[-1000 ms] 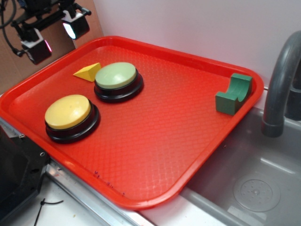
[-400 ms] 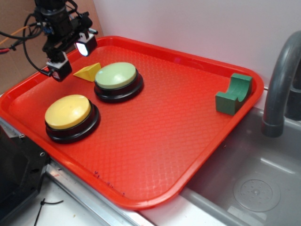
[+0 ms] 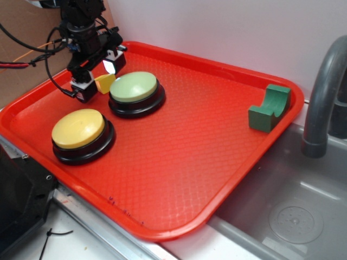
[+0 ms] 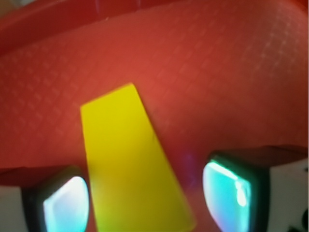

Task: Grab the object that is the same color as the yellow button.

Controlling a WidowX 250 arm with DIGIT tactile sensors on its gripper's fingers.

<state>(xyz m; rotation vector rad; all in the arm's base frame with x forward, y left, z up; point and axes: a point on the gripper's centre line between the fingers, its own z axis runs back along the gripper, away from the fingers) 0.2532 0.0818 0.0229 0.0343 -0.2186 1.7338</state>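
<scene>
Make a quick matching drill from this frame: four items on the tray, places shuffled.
Items:
1. yellow wedge
2. yellow button
3. pale green button
4. dark green block

Places:
A. by the tray's right rim, next to the sink
B. between the open pincer fingers
C. tray's near-left area
D. just right of the wedge

Pairs: 1-B, 2-C, 3-D, 4-A

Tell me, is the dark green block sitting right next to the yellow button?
No, the dark green block sits at the tray's far right edge, while the yellow button is at the left.
</scene>
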